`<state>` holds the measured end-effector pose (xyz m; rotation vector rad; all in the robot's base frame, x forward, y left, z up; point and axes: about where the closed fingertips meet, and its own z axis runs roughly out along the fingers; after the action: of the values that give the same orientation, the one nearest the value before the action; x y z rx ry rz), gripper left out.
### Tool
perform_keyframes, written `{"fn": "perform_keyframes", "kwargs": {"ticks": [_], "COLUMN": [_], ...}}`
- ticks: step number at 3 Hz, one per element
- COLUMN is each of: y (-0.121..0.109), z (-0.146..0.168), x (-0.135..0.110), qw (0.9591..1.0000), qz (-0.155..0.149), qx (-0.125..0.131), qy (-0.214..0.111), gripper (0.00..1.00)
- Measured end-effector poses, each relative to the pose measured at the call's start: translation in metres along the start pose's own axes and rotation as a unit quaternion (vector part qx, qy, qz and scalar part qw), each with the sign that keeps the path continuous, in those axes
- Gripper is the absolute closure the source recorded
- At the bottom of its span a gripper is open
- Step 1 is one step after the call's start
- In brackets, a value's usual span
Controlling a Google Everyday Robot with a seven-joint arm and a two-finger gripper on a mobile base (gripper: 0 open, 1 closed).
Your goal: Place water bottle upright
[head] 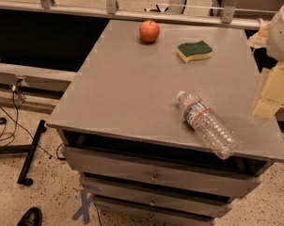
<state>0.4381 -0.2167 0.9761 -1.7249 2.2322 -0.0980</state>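
The water bottle point(206, 125) is clear ribbed plastic with a white cap and a white-blue-red label band. It lies on its side on the grey cabinet top point(132, 88), near the front right corner, with its cap pointing to the back left and its base at the front edge. My gripper point(265, 106) hangs at the right edge of the camera view, above the right edge of the cabinet top. It is to the right of the bottle and apart from it, and partly cut off by the frame.
A red apple point(149, 31) stands at the back of the top. A green and yellow sponge point(194, 51) lies to its right. Drawers point(153, 177) sit below the front edge. A metal railing point(132, 13) runs behind. Cables point(10, 121) and a shoe point(30, 217) are on the floor at left.
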Motion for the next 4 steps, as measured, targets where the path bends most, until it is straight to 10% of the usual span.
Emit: {"fn": "perform_keyframes", "kwargs": {"ticks": [2, 4], "y": [-0.003, 0.006], "z": [0.004, 0.021], "x": [-0.007, -0.072], "qw": [0.9998, 0.9967], "qz": [0.015, 0.068], "qx": [0.001, 0.012], "qy": [-0.013, -0.043], "gripper": [0.0, 0.0]}}
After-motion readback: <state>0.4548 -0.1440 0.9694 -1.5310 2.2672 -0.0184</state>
